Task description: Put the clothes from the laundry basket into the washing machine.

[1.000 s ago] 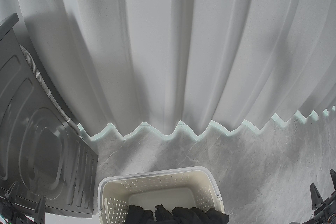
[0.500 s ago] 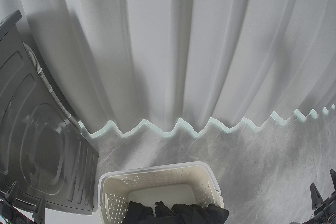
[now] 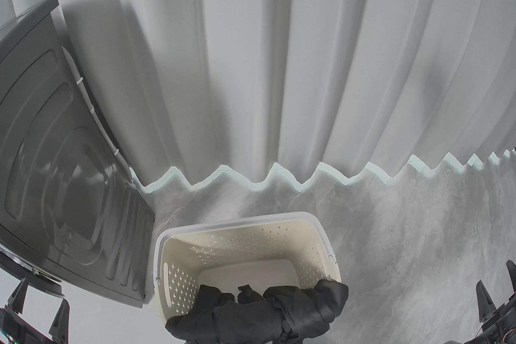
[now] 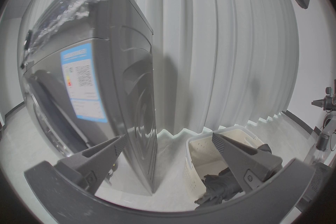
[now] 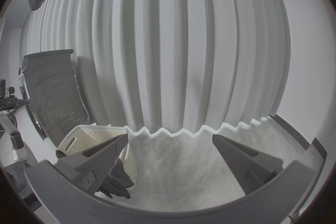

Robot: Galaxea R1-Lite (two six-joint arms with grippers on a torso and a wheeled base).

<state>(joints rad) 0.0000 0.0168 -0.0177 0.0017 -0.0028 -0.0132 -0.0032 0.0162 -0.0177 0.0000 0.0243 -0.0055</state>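
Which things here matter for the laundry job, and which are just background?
Job: cream perforated plastic laundry basket; black clothes heaped over its near rim; grey metal washing machine, left of the basket.
Background: white pleated curtain; grey marbled floor; ribbed grey hose on the machine.

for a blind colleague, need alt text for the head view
A cream laundry basket sits on the grey floor, dark clothes heaped at its near end and spilling over the rim. A grey washing machine stands to its left, a white pleated curtain behind. The left gripper and right gripper, both open, flank it.
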